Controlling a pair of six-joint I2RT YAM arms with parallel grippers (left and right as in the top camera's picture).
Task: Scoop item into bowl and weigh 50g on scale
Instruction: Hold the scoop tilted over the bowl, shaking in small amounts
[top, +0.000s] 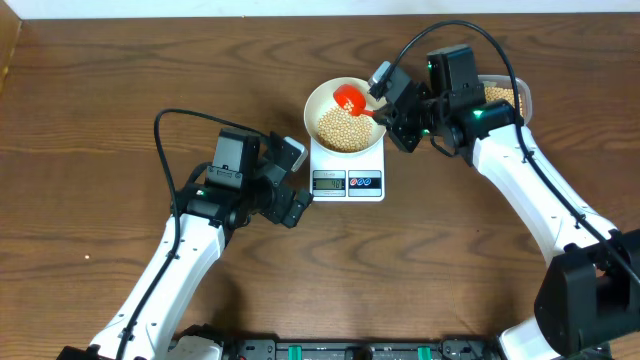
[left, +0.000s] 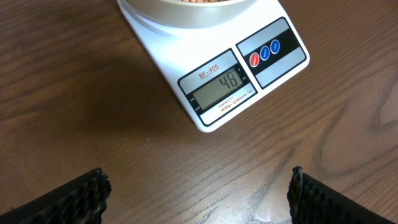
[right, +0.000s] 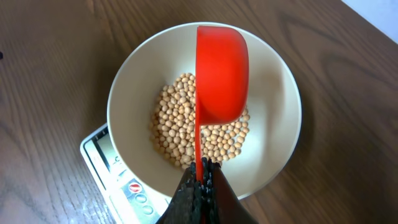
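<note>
The white bowl stands on the white scale and holds a heap of tan beans. My right gripper is shut on the handle of a red scoop, which hangs tipped on its side over the bowl. In the right wrist view the scoop is turned edge-on above the beans, with its thin handle pinched in the gripper. My left gripper is open beside the scale's left end, holding nothing. The left wrist view shows the scale's display reading 48.
A clear plastic tub with more beans sits at the back right, behind my right arm. Dark wood table lies all around. The scale's red and blue buttons sit to the right of its display.
</note>
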